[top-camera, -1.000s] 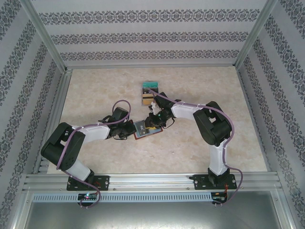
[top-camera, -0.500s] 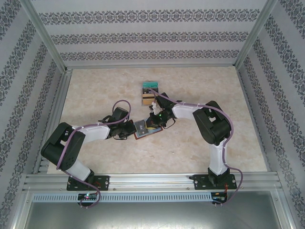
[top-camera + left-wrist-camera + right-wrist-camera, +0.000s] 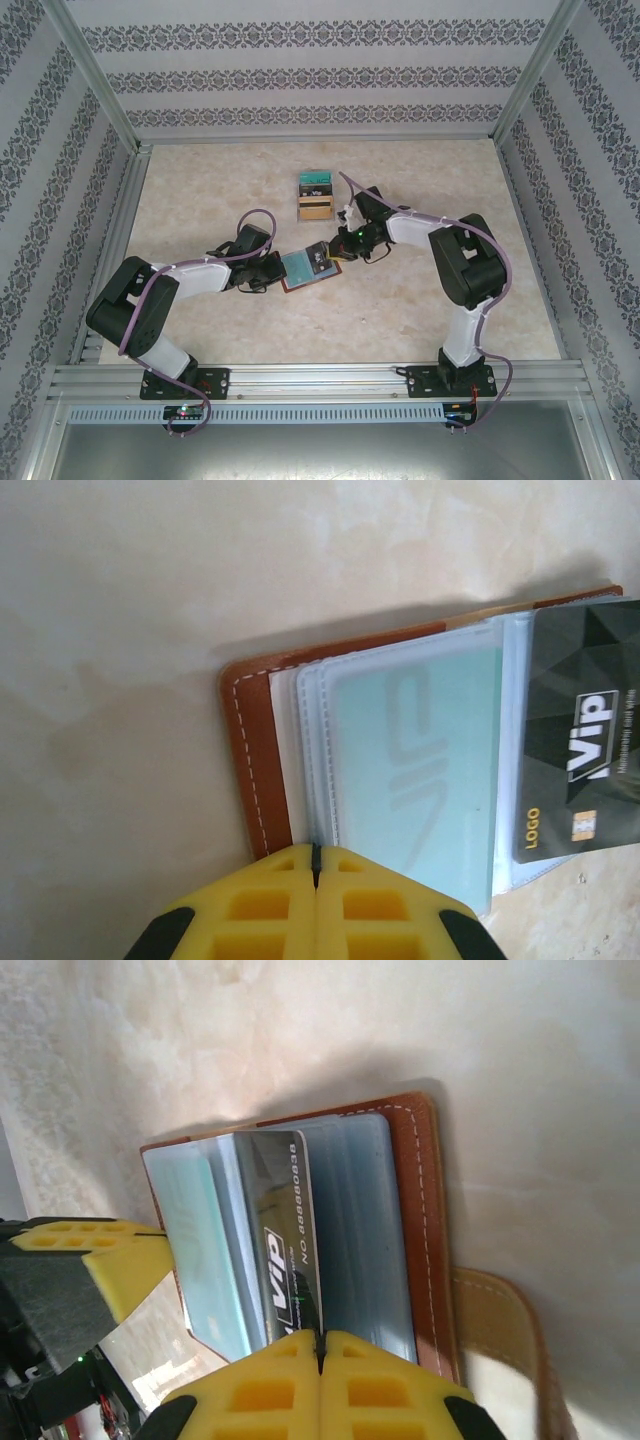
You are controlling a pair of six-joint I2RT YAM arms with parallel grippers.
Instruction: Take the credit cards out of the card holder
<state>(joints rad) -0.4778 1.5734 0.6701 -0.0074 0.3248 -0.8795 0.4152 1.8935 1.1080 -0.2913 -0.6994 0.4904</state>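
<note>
The pale marbled table (image 3: 200,200) carries the card holder (image 3: 297,272) at its middle. The holder lies open between the two arms, with a small teal-topped stack (image 3: 315,195) well apart behind it. The left gripper (image 3: 315,865) is pinched tight on the holder's near edge, where the brown leather cover meets the clear sleeve pages (image 3: 310,750). The right gripper (image 3: 320,1345) is clamped on the end of a dark VIP card (image 3: 283,1225) that sticks partway out of the pages.

The likely trouble is that part of the card seems to sit in its pocket. A skewed pull could bind it, drag the whole holder along and tear it out of the left gripper's shallow hold. The right gripper's bite is also slim, so the glossy card could slip free.

The holder is tan-brown leather with white stitching and a snap tab (image 3: 500,1330) on one side. A teal card (image 3: 430,750) shows through a frosted page.
</note>
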